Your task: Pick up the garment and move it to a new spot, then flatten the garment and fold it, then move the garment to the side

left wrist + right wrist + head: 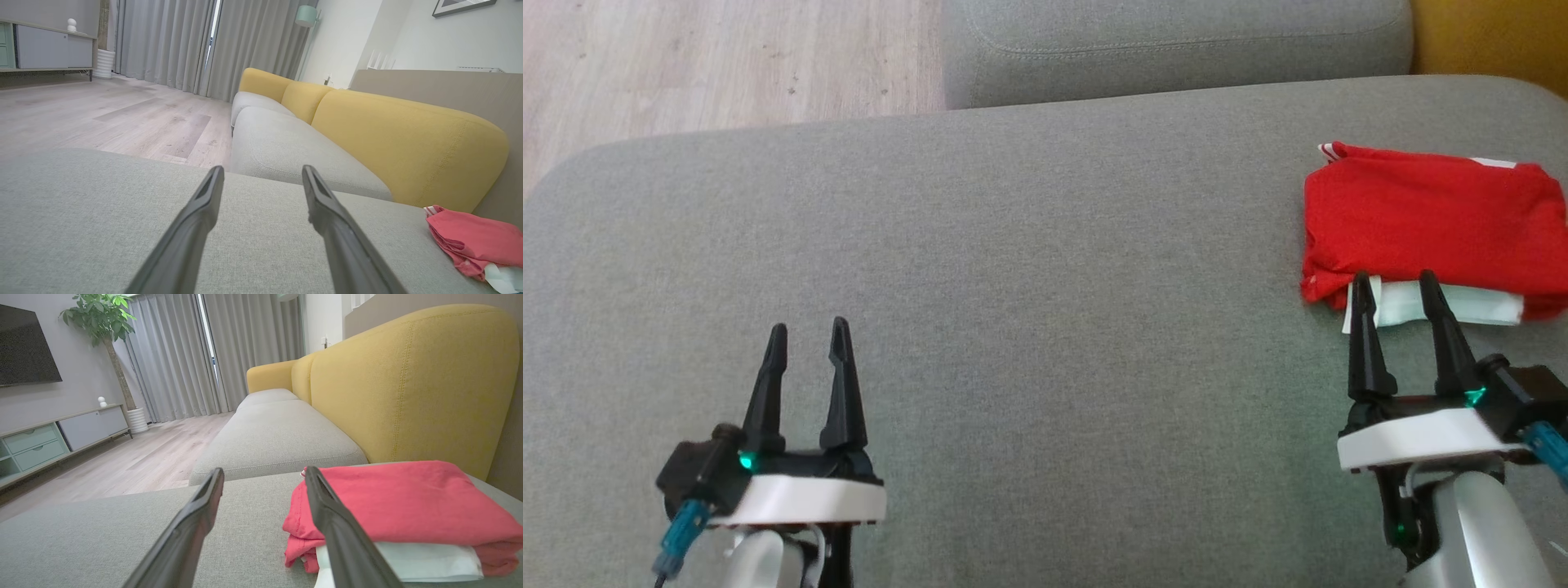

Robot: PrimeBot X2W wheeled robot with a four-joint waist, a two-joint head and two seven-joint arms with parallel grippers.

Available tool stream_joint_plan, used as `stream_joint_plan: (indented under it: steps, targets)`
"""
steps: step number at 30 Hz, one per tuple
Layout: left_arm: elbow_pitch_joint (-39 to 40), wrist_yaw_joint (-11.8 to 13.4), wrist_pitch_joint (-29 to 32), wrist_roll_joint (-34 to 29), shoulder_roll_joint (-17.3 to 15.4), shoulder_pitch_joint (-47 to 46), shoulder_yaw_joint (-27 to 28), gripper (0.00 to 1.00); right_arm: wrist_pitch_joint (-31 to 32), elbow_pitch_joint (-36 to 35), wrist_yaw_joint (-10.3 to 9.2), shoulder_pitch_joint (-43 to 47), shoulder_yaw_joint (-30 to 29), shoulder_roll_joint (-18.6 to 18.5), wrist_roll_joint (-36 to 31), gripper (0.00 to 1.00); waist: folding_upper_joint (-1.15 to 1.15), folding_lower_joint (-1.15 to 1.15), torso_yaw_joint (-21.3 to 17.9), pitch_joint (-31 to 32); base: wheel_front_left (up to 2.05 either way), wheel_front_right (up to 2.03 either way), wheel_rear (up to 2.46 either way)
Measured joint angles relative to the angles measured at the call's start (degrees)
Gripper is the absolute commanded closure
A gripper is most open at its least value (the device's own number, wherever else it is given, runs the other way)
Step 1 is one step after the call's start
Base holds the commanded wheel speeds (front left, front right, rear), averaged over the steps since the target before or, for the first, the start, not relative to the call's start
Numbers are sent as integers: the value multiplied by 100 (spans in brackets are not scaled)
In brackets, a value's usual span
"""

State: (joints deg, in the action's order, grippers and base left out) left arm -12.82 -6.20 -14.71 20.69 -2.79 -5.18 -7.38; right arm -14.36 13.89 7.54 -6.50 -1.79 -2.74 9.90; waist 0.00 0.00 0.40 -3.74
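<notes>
Head view, garment [1429, 212] just past right fingers [1365, 351], both pairs spread wide, empty

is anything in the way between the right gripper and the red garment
Nothing visible stands between them. The right gripper, jaws open, reaches right up to the near edge of the folded red garment, which lies on the grey cushion. Whether it touches the cloth cannot be told.
</notes>
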Motion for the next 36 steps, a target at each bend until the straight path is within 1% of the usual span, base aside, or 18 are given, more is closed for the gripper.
stream_joint_plan:
  steps: [16,17,24,36]
  targets:
    - [78,25,0,248,2,107,108,0,-1,-27,0,7,25,0,2,0,0,0,22,-21,0,0,0]
    - [83,42,0,257,2,107,133,100,-1,-27,0,7,25,0,3,100,0,0,22,-21,0,0,0]
    - [-471,40,44,309,3,420,123,100,29,546,0,344,24,19,55,100,0,0,23,-15,0,0,0]
    - [-486,34,216,987,3,434,180,100,237,532,0,361,-15,20,844,100,0,0,16,23,0,0,0]
